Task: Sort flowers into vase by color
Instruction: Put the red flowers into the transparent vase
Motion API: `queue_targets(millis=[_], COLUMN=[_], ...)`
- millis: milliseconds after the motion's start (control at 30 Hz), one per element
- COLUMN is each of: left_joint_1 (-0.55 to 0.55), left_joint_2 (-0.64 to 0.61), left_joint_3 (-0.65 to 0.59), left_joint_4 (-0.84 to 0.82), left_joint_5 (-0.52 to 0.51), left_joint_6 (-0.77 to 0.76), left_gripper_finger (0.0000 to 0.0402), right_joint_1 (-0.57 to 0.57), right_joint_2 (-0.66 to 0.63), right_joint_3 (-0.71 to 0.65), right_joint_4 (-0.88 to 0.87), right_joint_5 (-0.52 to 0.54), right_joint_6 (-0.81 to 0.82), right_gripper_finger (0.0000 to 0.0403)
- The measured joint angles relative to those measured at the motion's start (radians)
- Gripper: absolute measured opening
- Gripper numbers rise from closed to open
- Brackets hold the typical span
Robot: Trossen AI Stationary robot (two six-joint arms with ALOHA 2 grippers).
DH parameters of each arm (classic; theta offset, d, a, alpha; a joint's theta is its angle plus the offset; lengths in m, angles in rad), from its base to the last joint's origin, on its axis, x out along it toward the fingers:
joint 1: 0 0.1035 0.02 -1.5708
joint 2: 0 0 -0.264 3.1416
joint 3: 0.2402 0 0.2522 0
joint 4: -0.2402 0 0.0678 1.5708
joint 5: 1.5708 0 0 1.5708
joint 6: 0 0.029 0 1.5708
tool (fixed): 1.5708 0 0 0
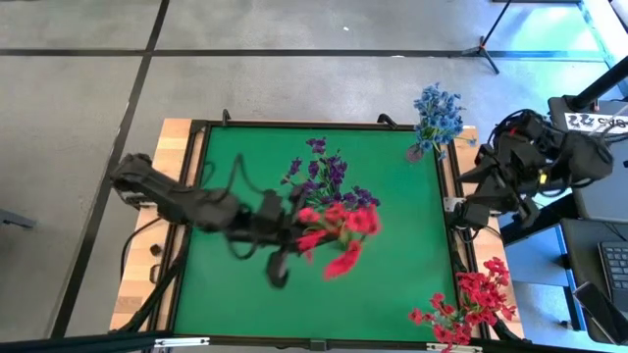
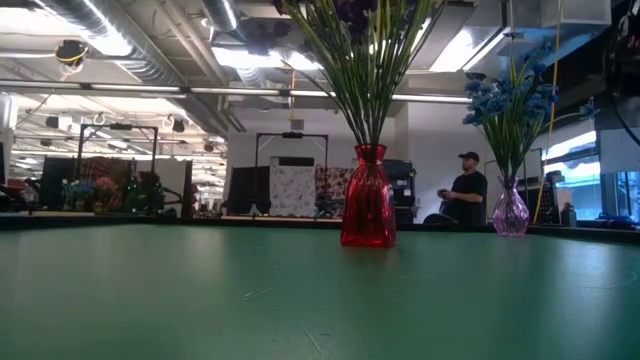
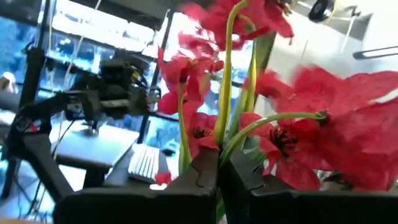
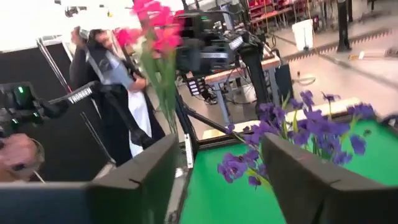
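1. A green mat [image 1: 392,265] covers the table, framed in pale wood [image 1: 177,137], on a grey concrete floor crossed by dark tape lines in the high view.

2. The left gripper [image 3: 219,167], reaching in from the frame's left to mid-table, is clenched on the green stems of the red flowers [image 1: 339,230], which hang over the centre of the mat just below the purple flowers [image 1: 324,176].

3. In the low view the purple flowers' stems rise from a red glass vase [image 2: 368,210] standing at centre frame on the green surface.

4. The blue flowers [image 1: 437,118] stand at the mat's upper right corner in the high view; across the table they show at right in a clear purplish vase [image 2: 510,212].

5. A second bunch of red blossoms [image 1: 471,299] sits off the mat's lower right corner, at the table edge.

6. The right gripper [image 4: 217,180] is moving at the table's right edge, near the blue flowers, its fingers spread apart with nothing between them.

7. Beyond the table the low view opens onto a wide workshop hall with ceiling ducts [image 2: 130,40], strip lights and dark screens; a person in a cap [image 2: 465,190] sits at right, between the two vases.

8. The right wrist view shows camera stands and another person [image 4: 118,74] at the upper left of its frame.
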Motion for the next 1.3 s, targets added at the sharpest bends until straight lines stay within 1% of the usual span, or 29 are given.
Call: queue_targets(millis=[100,200,300,433,533,600,667,767,833,933,1033,1167,1233,1300], left_joint_1=[0.076,0.135,0.167,0.168,0.16,0.158,0.161,0.178,0.193,0.211,0.214,0.213,0.215,0.222], left_joint_2=[0.052,0.094,0.12,0.121,0.121,0.12,0.119,0.13,0.14,0.17,0.19,0.196,0.196,0.197], left_joint_3=[0.0,-0.001,-0.001,-0.001,-0.002,-0.002,-0.002,-0.002,-0.002,-0.002,-0.002,-0.002,-0.002,-0.002], left_joint_4=[0.095,0.209,0.293,0.311,0.373,0.403,0.412,0.419,0.441,0.476,0.471,0.477,0.454,0.429], left_joint_5=[0.069,0.136,0.21,0.234,0.29,0.299,0.298,0.276,0.274,0.283,0.283,0.283,0.267,0.247], left_joint_6=[0.0,-0.005,-0.022,-0.028,-0.002,0.021,0.027,0.024,0.012,-0.031,-0.045,-0.052,-0.052,-0.052], left_gripper_finger=[0.0001,0.0001,0.0001,0.0,0.0,0.0,0.0,0.0,0.0,0.0,0.0,0.0,0.0,0.0], right_joint_1=[0.0,0.0,0.0,-0.002,-0.053,-0.131,-0.231,-0.39,-0.487,-0.598,-0.677,-0.748,-0.771,-0.774], right_joint_2=[0.051,0.1,0.128,0.13,0.156,0.193,0.227,0.272,0.304,0.353,0.379,0.401,0.426,0.452], right_joint_3=[0.0,0.0,0.0,-0.001,0.001,0.001,-0.001,-0.002,0.0,0.0,-0.001,0.002,0.001,-0.001], right_joint_4=[0.06,0.131,0.162,0.165,0.208,0.24,0.284,0.354,0.395,0.442,0.505,0.51,0.514,0.505], right_joint_5=[0.016,0.026,0.026,0.026,0.009,-0.055,-0.165,-0.367,-0.484,-0.639,-0.763,-0.871,-0.944,-0.98], right_joint_6=[-0.069,-0.133,-0.177,-0.174,-0.217,-0.291,-0.335,-0.322,-0.304,-0.269,-0.194,-0.056,-0.04,-0.033], right_gripper_finger=[0.026,0.0285,0.0292,0.0293,0.0294,0.0294,0.0294,0.0294,0.0294,0.0294,0.0294,0.0293,0.0288,0.0277])
